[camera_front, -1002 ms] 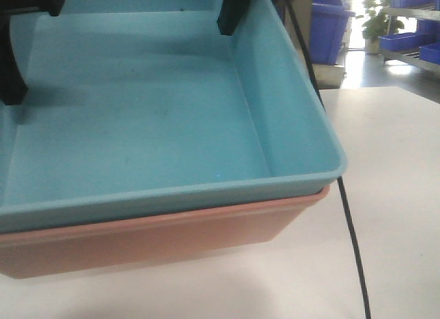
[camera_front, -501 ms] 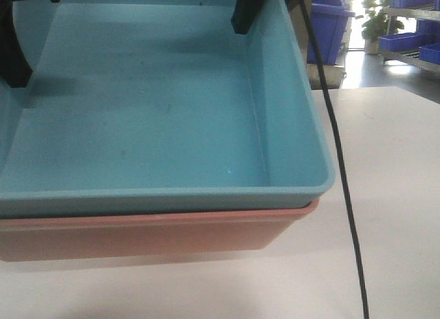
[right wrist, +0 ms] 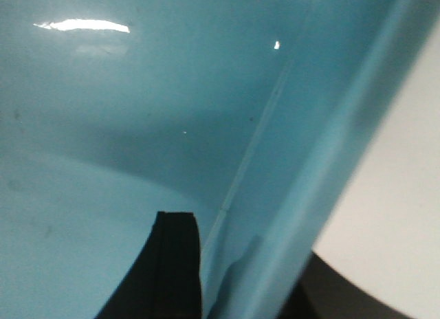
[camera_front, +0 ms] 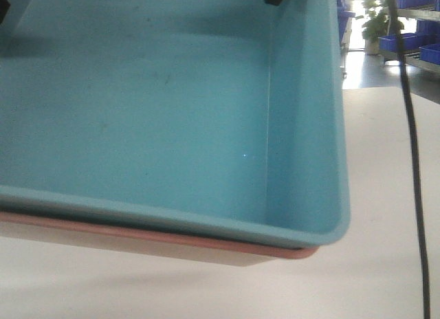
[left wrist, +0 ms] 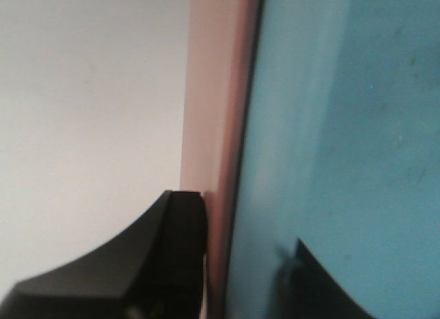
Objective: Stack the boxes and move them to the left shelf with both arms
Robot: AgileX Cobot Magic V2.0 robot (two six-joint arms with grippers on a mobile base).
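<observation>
Front view, and nothing but teal tub (camera_front: 151, 113) across most of it, seated inside the pink tub (camera_front: 151, 238), with only a thin pink rim peeking out below the near edge. Beneath, the white tabletop (camera_front: 385, 250) with a shadow under the pair; they are lifted off it. Off to the right, running top to bottom, a thin black cable (camera_front: 413, 161); far behind, blue crates (camera_front: 402, 40). Over to the left wrist: left gripper (left wrist: 244, 223) straddling the doubled wall, outer finger (left wrist: 165, 264) pressed on the pink side, inner finger down in the teal, pinching both tubs together. Over to the right wrist: right gripper (right wrist: 247, 264) astride the teal wall, one finger (right wrist: 175, 264) inside against the wall, the other dark under the rim outside, clamped on the teal tub.
</observation>
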